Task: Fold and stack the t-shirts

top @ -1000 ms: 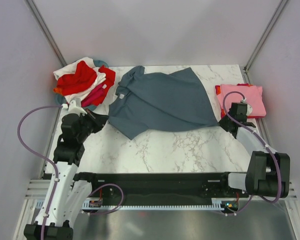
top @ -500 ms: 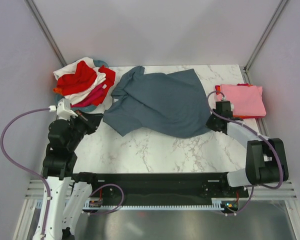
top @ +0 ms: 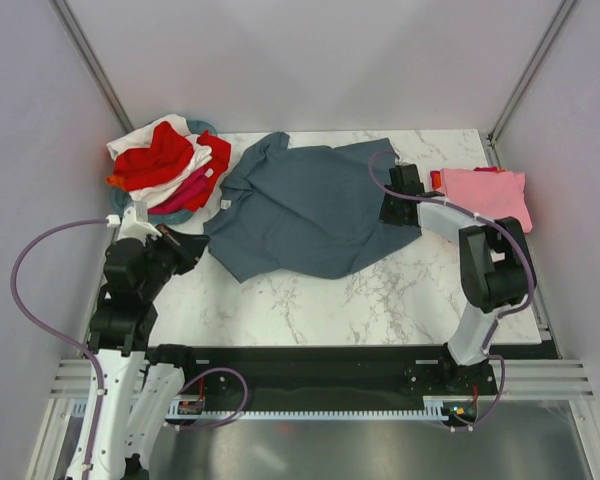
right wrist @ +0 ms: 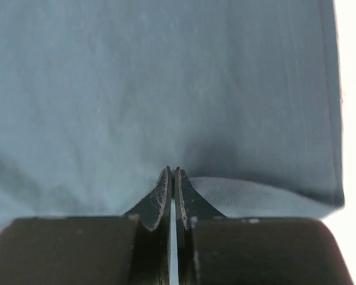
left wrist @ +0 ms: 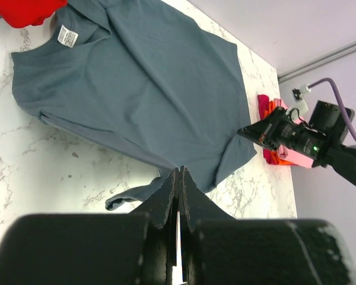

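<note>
Marble bench (top: 310, 300). Left claw (left wrist: 178, 173) pinched tight on slate shirt (top: 300, 210) hem; right claw (right wrist: 172, 173) likewise, gripping a fold. Teal basket (top: 185, 214): heaped red, white, magenta shirts (top: 165, 160).

- A blue-grey t-shirt (top: 305, 205) lies rumpled across a white marble surface (top: 330, 300).
- The left tool (top: 200, 244) meets its near-left edge; the right tool (top: 392, 208) sits at its right edge.
- Far left, a heap of red, white and magenta shirts (top: 165, 165).
- Far right, a folded pink shirt (top: 485, 197).

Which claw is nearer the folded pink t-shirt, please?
Right. The right claw pinches the blue-grey t-shirt just left of the pink t-shirt; the left claw is across the table, at that shirt's opposite corner.
</note>
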{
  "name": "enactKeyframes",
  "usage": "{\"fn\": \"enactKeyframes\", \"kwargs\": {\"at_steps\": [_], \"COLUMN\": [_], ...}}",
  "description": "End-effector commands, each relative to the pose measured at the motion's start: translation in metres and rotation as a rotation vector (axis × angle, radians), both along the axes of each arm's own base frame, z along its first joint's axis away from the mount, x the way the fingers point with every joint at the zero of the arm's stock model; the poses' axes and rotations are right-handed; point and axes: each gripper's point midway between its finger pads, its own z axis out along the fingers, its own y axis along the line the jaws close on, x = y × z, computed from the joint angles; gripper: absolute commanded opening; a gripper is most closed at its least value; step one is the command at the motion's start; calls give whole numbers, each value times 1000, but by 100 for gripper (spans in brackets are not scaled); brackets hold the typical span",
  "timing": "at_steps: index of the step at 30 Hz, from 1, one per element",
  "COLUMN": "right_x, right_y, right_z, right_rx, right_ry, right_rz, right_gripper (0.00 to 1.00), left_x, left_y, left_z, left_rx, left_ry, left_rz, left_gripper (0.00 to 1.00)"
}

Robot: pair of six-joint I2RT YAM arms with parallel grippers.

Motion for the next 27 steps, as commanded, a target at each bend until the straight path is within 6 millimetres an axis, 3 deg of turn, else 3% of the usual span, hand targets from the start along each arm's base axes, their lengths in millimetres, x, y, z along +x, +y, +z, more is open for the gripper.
{"fn": "enactKeyframes", "kwargs": {"at_steps": [1,2,4,8,14,16,20,21,22,23,25,27], "right_x": [29,42,47,65,75,74,57,54,42,39,23,17], "right_y": [1,5,5,4,-20,-30,-71,-77,-84,-93,-96,-81], "right_z": [2,10,-8,-14,-36,-44,-54,-46,-53,-43,-48,-38], "right_rx": [-44,-39,-56,-77,-158,-158,-177,-179,-184,-186,-179,-110], "right_ry": [-22,-41,5,10,52,74,113,101,122,103,109,84], "right_rz": [17,18,14,-7,-92,-134,-253,-274,-294,-321,-327,-284], "right_gripper": [4,0,0,0,0,0,0,0,0,0,0,0], "left_x": [3,6,8,18,43,52,64,67,68,69,71,71], "left_y": [1,1,-1,-1,-7,-11,-23,-29,-34,-39,-52,-58], "left_z": [7,-1,-8,-26,-50,-63,-82,-83,-87,-93,-95,-96], "left_rx": [15,16,10,-11,-19,-30,-42,-30,-23,-14,7,25], "left_ry": [-29,-3,20,77,166,207,244,236,242,260,261,261], "left_rz": [1,0,-6,15,-2,-15,-35,-41,-47,-55,-75,-87], "left_gripper": [2,2,2,2,2,2,2,2,2,2,2,2]}}
